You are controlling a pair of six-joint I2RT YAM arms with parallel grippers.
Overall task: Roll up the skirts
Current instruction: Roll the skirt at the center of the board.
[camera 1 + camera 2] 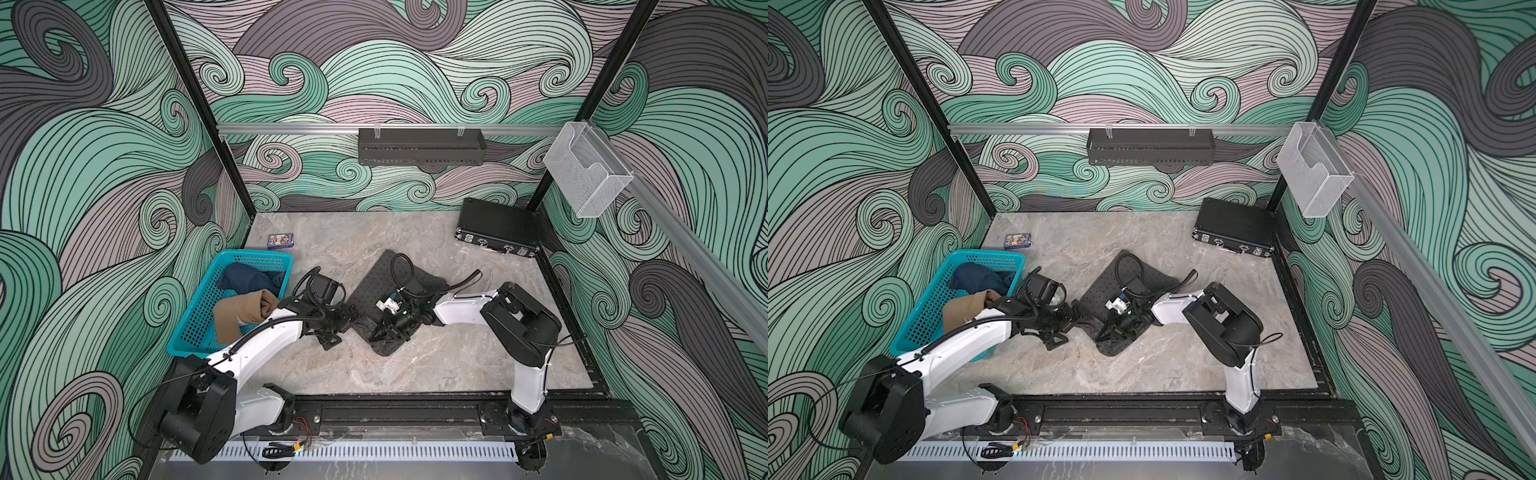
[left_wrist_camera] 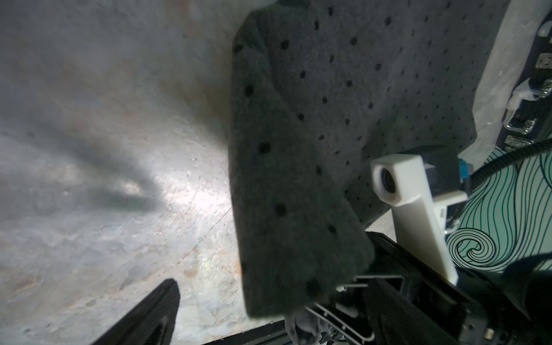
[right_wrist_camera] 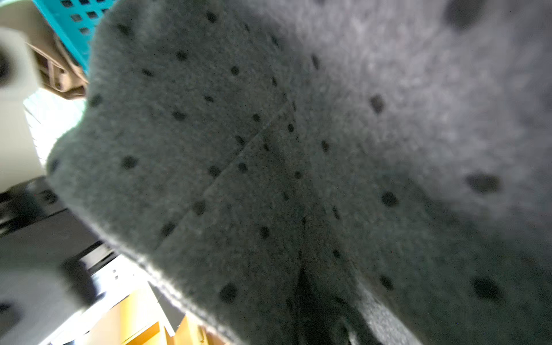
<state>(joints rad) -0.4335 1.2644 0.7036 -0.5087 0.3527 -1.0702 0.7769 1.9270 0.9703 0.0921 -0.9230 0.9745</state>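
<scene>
On the marble tabletop (image 1: 415, 365), right pincer (image 1: 384, 328) pinches the dark grey dotted cloth skirt (image 1: 374, 286); open left pincer (image 1: 340, 326) should hold it flat.

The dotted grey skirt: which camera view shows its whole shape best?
Both top views: the dotted grey skirt shows almost its full outline. Each wrist view gives only a close-up patch of cloth.
</scene>
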